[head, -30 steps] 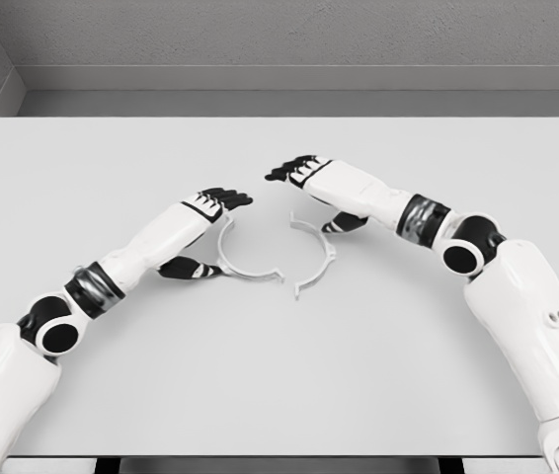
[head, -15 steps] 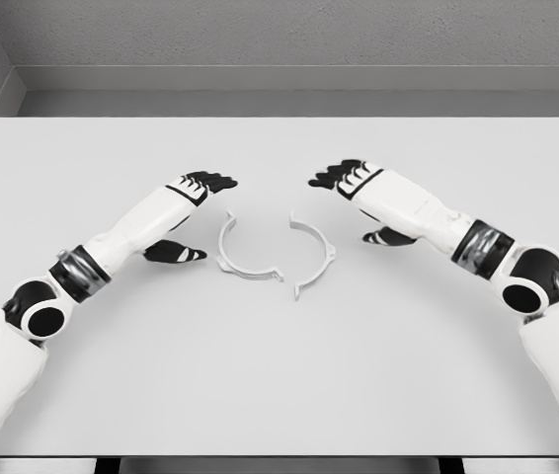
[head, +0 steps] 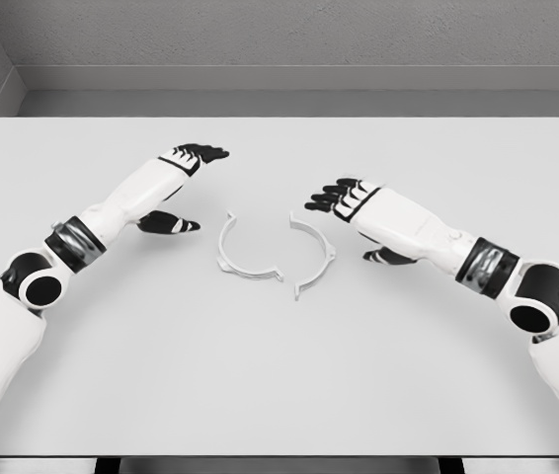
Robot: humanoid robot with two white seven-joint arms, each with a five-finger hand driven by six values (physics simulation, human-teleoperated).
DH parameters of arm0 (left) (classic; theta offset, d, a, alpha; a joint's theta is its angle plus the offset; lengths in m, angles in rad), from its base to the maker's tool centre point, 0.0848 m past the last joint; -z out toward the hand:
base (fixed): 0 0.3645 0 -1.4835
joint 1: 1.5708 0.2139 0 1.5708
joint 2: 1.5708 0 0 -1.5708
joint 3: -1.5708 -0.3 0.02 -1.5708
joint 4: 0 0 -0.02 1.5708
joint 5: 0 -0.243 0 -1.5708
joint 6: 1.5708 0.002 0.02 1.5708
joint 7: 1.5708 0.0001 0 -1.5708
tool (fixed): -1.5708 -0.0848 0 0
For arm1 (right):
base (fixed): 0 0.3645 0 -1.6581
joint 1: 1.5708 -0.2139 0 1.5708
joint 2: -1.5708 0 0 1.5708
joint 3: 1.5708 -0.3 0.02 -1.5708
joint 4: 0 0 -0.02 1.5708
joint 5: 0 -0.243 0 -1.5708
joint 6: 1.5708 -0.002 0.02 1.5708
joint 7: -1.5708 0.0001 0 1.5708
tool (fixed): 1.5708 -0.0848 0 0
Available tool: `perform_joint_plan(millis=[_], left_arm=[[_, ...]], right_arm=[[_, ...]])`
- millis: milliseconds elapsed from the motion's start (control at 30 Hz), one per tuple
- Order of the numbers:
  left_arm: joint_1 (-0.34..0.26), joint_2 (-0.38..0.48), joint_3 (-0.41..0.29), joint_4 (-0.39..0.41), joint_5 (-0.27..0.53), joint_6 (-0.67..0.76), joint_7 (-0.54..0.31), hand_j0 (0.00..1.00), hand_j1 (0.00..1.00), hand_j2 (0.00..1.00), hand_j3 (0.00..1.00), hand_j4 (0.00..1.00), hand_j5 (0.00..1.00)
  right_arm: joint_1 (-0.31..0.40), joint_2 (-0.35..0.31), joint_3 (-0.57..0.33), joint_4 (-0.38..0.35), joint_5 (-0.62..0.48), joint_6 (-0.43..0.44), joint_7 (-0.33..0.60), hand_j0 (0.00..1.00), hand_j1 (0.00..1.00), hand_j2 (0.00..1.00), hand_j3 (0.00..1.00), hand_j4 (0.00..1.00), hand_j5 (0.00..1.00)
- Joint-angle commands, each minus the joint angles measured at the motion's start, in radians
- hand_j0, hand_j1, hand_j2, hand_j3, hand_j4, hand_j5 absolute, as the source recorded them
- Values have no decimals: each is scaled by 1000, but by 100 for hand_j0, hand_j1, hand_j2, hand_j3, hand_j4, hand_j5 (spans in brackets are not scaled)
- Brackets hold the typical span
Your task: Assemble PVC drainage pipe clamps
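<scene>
Centrally on the white table (head: 279, 375), two white half-ring clamp pieces: left clamp half (head: 243, 259) and right clamp half (head: 316, 254), lying flat, open sides facing each other, lower ends close together but whether touching cannot be told. Left hand (head: 176, 188) up and to the left of the left clamp half, apart from it, fingers relaxed, thumb spread, holding nothing. Right hand (head: 363, 219) just beside the right clamp half, fingers loosely extended, empty.

Two thin white plastic clamp halves (head: 260, 252), smooth and matt, on a smooth, matt pale-grey worktop (head: 279, 375).
</scene>
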Motion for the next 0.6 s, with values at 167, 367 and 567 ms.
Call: perform_joint_plan(millis=[167,367,567], left_arm=[[-11,-4,-1,17,7,0,0,100,100,100,100,100,100],[-17,-5,1,18,10,0,1,100,100,100,100,100,100],[-41,-48,-4,63,7,0,1,100,100,100,100,100,100]], right_arm=[[-8,5,47,-6,0,2,0,100,100,100,100,100,100],[-23,15,69,35,1,2,0,100,100,100,100,100,100],[-26,24,78,33,3,2,0,100,100,100,100,100,100]])
